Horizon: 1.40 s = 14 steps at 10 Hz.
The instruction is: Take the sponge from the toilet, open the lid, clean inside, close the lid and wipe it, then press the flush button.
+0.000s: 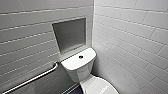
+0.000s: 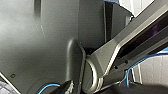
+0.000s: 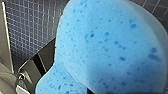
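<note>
- Sponge (image 3: 105, 45) sits right up in the R gripper (image 3: 75, 85), clear of the floor (image 3: 32, 25). Looks clamped, tho the sponge covers the fingers.
- Lid (image 1: 100, 86) looks shut, btn (image 1: 80, 57) on the tank top, toilet (image 1: 80, 71) in the corner.
- Imo keep the squeeze firm w/o crushing, and square up to the lid's edge.

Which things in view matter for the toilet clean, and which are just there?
Job things: sponge, toilet, lid, flush button.
Just there: grab bar, wall niche, tiled wall.
</note>
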Motion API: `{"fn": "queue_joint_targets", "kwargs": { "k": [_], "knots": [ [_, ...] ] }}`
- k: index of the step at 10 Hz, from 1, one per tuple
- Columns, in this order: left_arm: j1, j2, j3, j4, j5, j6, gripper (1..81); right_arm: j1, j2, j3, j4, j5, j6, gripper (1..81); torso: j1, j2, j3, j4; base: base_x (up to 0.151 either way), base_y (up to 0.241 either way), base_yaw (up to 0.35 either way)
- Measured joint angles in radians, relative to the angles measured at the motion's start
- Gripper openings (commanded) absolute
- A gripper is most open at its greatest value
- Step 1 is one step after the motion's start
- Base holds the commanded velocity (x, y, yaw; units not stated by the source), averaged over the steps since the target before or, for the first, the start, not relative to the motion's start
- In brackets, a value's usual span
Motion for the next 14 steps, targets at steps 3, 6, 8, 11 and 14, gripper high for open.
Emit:
{"fn": "queue_joint_targets", "kwargs": {
  "k": [3,6,8,11,14],
  "knots": [
    [0.003,0.002,-0.010,0.000,0.003,0.000,81.1,-0.024,0.094,-0.169,-0.003,-0.071,-0.032,1.0,-0.068,0.105,0.011,0.000,0.000,0.000,0.000],
    [0.003,0.033,-0.054,0.000,0.002,0.000,81.1,-0.037,0.213,-0.317,-0.004,-0.118,-0.071,1.0,-0.141,0.219,0.011,0.000,0.000,0.000,0.000],
    [-0.002,0.045,-0.084,0.000,0.003,0.000,81.1,-0.039,0.261,-0.398,-0.005,-0.125,-0.095,1.0,-0.185,0.289,0.014,0.000,0.000,0.000,0.000],
    [-0.008,0.045,-0.085,0.000,0.002,0.000,81.1,-0.044,0.301,-0.431,-0.008,-0.137,-0.111,1.0,-0.243,0.378,0.092,0.000,0.000,0.000,0.000],
    [0.001,0.046,-0.085,0.001,0.003,0.000,81.1,-0.057,0.302,-0.436,-0.016,-0.135,-0.111,1.0,-0.313,0.484,0.201,0.000,0.000,0.000,0.000]
  ]
}}
